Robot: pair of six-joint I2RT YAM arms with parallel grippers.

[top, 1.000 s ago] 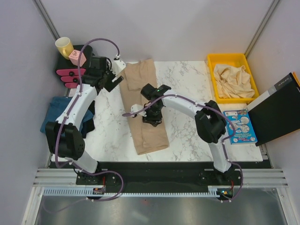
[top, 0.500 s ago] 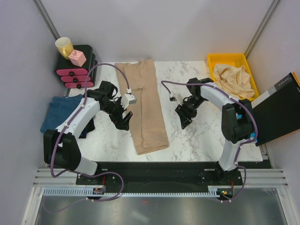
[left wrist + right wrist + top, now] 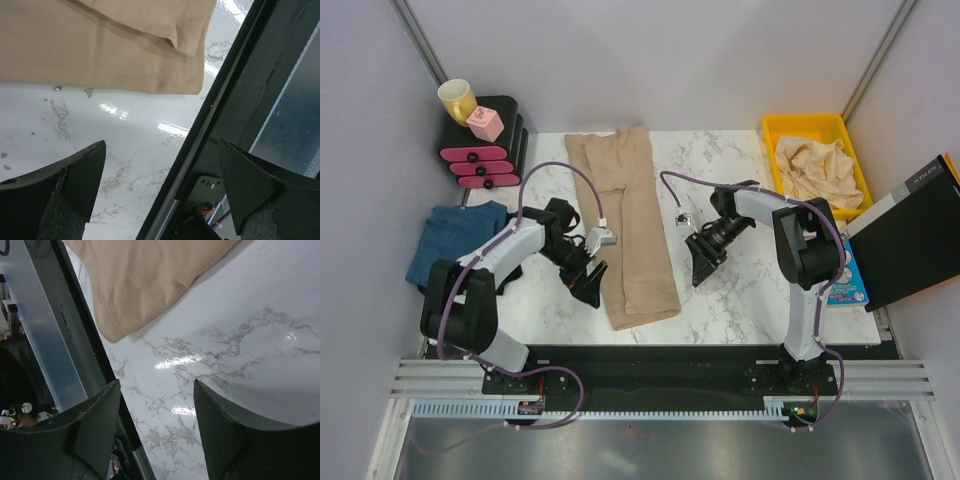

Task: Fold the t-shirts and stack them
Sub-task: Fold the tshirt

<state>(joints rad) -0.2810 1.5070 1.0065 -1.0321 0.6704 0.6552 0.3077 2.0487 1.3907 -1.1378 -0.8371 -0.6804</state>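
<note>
Long folded tan cotton t-shirt (image 3: pixel 625 225) lies flat as a narrow strip down the centre of the white marble tabletop (image 3: pixel 740 290), running from the upper centre of the top view to the lower centre. The end near the upper edge is wider.

Left gripper (image 3: pixel 590 285) sits low over the tabletop just left of the strip's lower part. In the left wrist view the gripper (image 3: pixel 160 185) has its black fingers (image 3: pixel 55 190) wide apart with nothing between them, only bare marble (image 3: pixel 125 150). The tan shirt's stitched hem corner (image 3: pixel 100 50) fills the top of that frame, apart from the fingers.

Right gripper (image 3: pixel 698 272) is right of the strip, near it but not touching. In the right wrist view the gripper (image 3: pixel 157 430) is spread apart and empty, with marble (image 3: pixel 240 340) below and a rounded tan shirt corner (image 3: pixel 145 280) at upper left.

A yellow plastic bin (image 3: pixel 765 150) at upper right holds crumpled beige t-shirts (image 3: pixel 817 165). A teal-blue t-shirt (image 3: pixel 445 235) lies at the left edge, partly on the marble. A yellow mug (image 3: pixel 455 98) and a pink cube (image 3: pixel 483 122) sit on a black stand with pink drawers (image 3: pixel 480 160) at upper left. A black binder (image 3: pixel 910 235) and a blue booklet (image 3: pixel 848 278) are at the right edge.
</note>
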